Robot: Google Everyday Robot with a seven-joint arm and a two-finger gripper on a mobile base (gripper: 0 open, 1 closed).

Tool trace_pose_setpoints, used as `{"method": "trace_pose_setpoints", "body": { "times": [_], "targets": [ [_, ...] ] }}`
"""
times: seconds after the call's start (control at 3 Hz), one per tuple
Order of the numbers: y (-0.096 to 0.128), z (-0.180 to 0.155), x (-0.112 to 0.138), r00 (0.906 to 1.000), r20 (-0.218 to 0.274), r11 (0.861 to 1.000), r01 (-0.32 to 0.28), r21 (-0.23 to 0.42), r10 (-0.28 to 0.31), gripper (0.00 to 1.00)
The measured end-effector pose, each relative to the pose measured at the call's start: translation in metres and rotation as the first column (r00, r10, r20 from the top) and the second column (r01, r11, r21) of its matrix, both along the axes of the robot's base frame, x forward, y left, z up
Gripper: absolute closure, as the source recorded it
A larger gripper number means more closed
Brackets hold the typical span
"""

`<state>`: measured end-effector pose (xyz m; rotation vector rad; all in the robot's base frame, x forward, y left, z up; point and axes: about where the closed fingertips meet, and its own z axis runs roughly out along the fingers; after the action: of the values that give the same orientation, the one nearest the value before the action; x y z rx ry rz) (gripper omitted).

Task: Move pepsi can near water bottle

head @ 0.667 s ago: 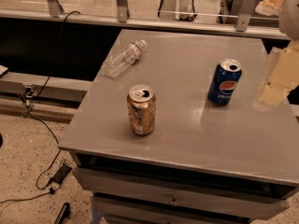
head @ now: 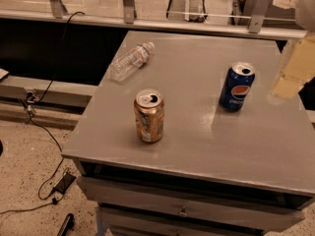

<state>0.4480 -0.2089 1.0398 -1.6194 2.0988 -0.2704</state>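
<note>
The dark blue pepsi can (head: 236, 86) stands upright on the right part of the grey table (head: 197, 132). The clear water bottle (head: 130, 61) lies on its side near the table's far left edge, white cap toward the back right. My gripper (head: 291, 76) is at the right edge of the view, a pale cream shape hanging just right of the pepsi can and apart from it. It holds nothing that I can see.
A gold-brown can (head: 149, 115) stands upright at the front left of the table. A drawer front (head: 187, 208) sits below the table top. Black cables (head: 44, 132) lie on the speckled floor at left. A rail with metal posts (head: 129, 4) runs behind the table.
The gripper has shifted slightly at the right edge, staying beside the pepsi can. The cans and bottle have not moved.
</note>
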Motion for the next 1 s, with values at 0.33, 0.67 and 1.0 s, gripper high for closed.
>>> {"method": "trace_pose_setpoints", "body": {
  "times": [0.33,0.67,1.0],
  "targets": [
    [-0.018,-0.002,0.048,0.9989,0.026,0.999,0.038,-0.005,-0.038,0.00],
    [-0.052,-0.024,0.098,0.9937,0.013,0.993,0.110,0.052,-0.111,0.00],
    [-0.055,-0.035,0.107,0.9934,-0.002,0.992,0.114,0.056,-0.114,0.00]
  ]
}}
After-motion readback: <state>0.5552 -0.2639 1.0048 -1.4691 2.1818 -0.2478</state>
